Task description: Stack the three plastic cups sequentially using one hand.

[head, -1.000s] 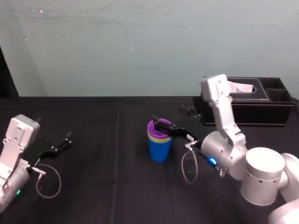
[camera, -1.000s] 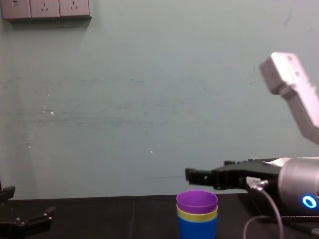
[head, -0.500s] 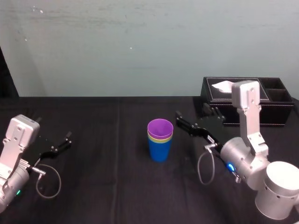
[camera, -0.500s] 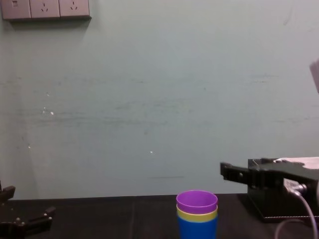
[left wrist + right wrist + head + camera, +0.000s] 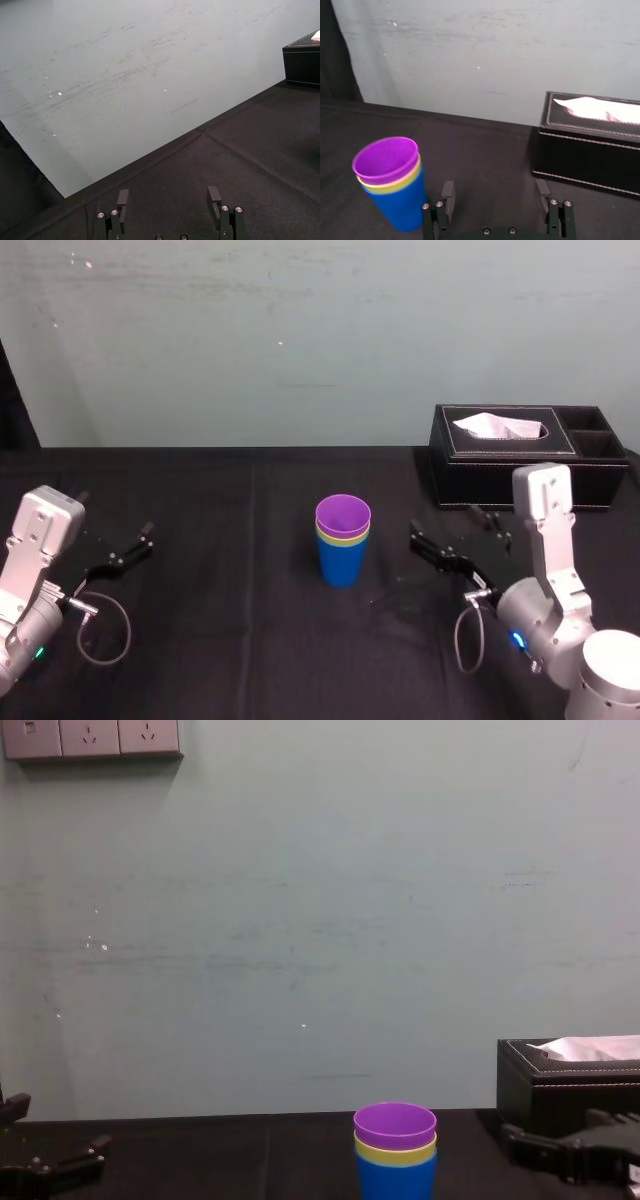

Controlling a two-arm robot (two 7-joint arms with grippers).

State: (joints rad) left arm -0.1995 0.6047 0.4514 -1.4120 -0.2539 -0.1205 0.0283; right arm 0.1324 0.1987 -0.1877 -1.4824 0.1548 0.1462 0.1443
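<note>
Since the purple cup is sitting in the yellow-green cup inside the blue cup mid-tabletop, stacking is looking done, right hand hovering spread and empty between blue cup and right edge, left hand idling spread by the left edge.

wall: pale teal, scuffed | sockets: three, high on wall | table: black cloth

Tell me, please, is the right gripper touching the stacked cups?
Apart. The head view shows bare table between the right gripper and the stacked cups.
</note>
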